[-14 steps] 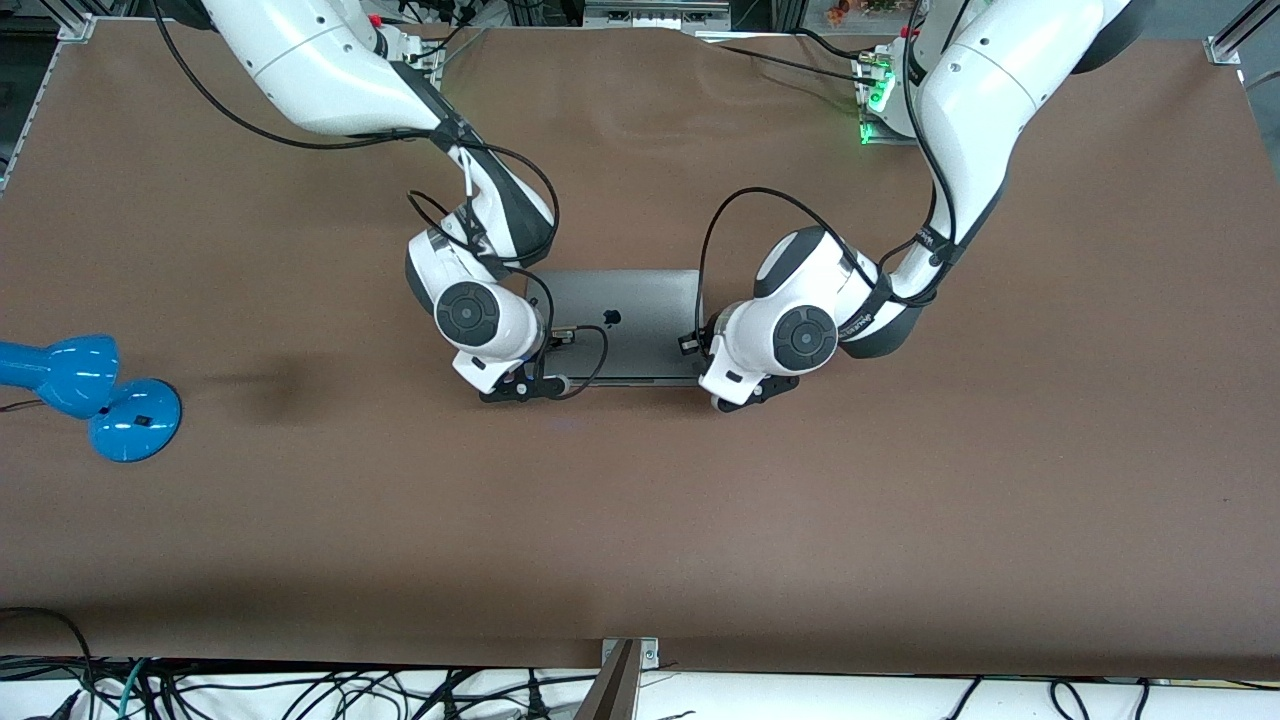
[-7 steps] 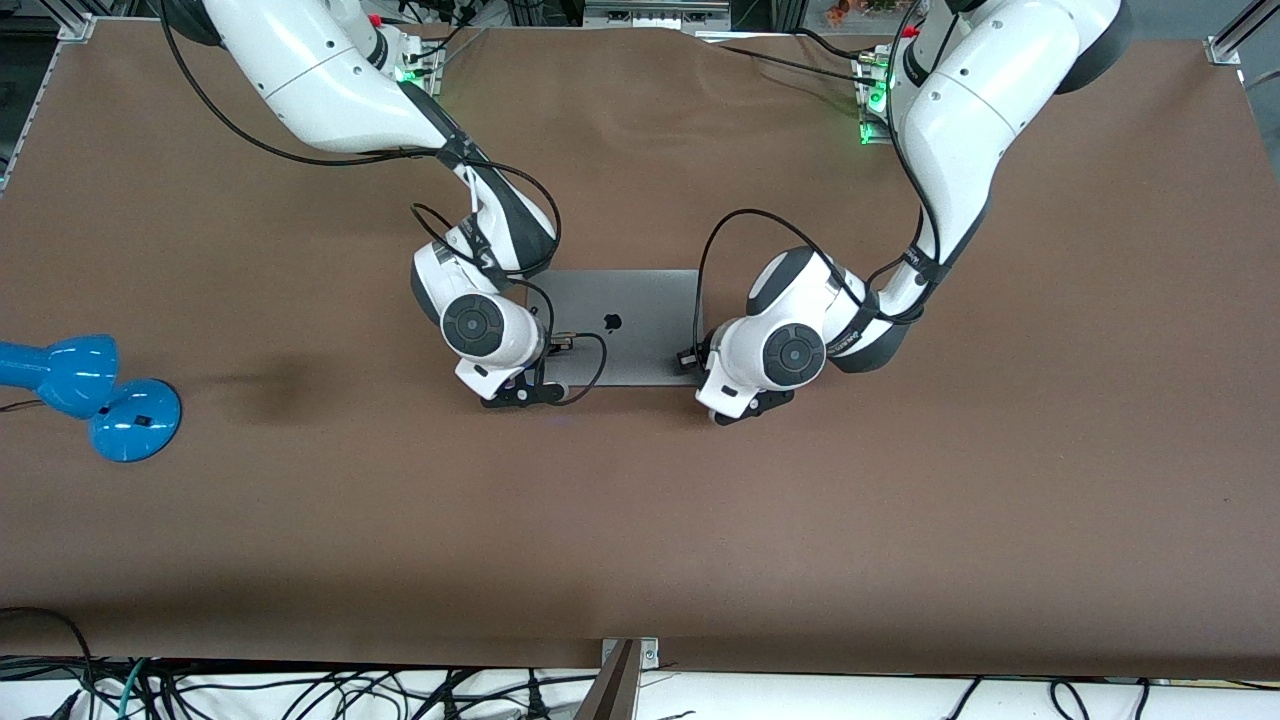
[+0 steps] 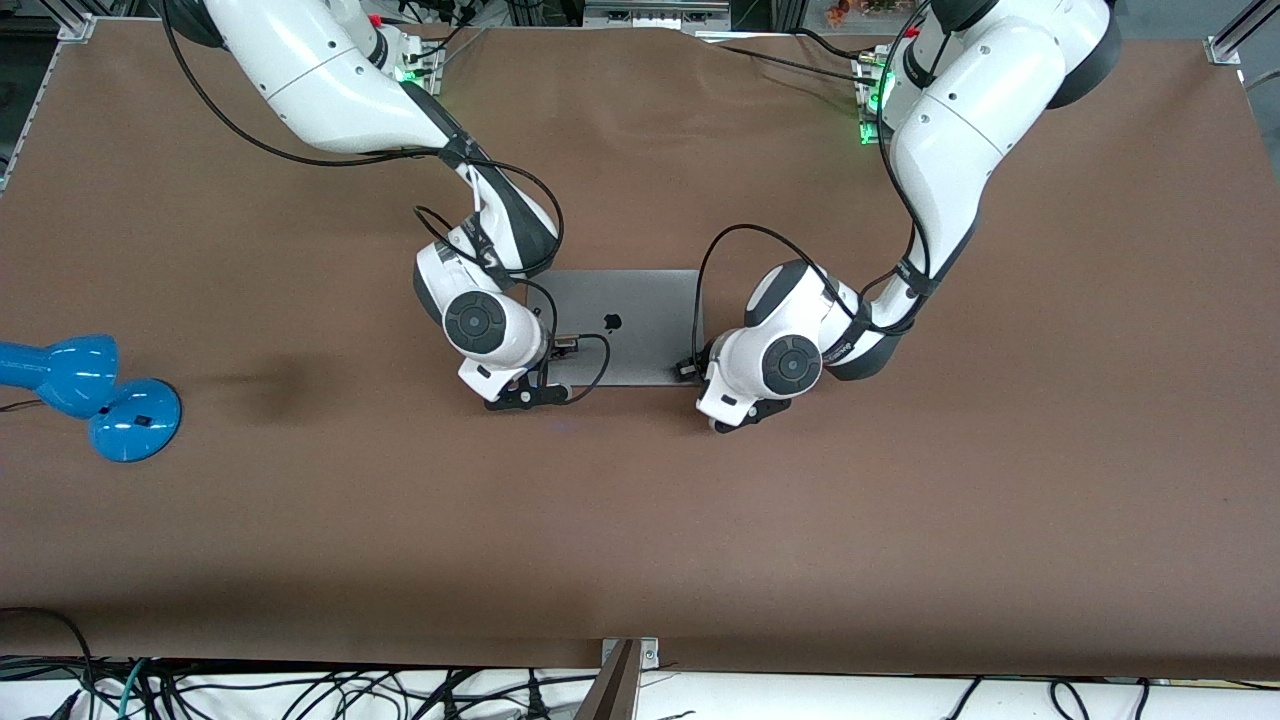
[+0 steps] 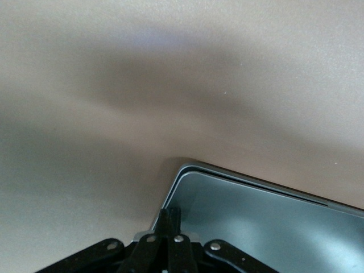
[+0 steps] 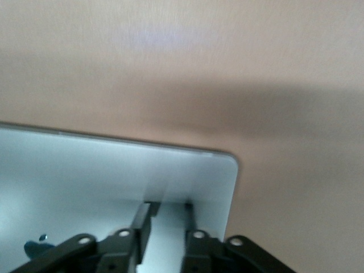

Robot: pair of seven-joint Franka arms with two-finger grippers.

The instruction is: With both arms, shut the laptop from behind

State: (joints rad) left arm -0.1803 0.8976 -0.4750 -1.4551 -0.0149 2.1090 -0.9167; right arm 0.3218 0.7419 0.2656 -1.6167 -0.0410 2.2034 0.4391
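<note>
Laptop point(image 3: 625, 325): lies mid-table point(image 3: 900, 520), lid down flat, logo up; the left wrist view shows only a thin seam between lid and base, so the closing looks done or all but done, with at most a last press and the withdrawal of the arms left. Left arm point(image 3: 960, 110): reaches from its base at the table's top edge, elbow bent, wrist turned down at the laptop's corner toward the left arm's end. Left gripper point(image 4: 169, 219): fingers pressed together, tips on or just above that lid corner; contact cannot be told. Right arm point(image 3: 330, 75): mirrors the pose, wrist down at the corner toward the right arm's end. Right gripper point(image 5: 165, 219): fingers point(image 5: 142, 222) slightly apart with bare lid showing between them, pinching nothing, poised over the lid near its edge. Lamp point(image 3: 85, 390): blue, well apart from the laptop, toward the right arm's end, untouched.
</note>
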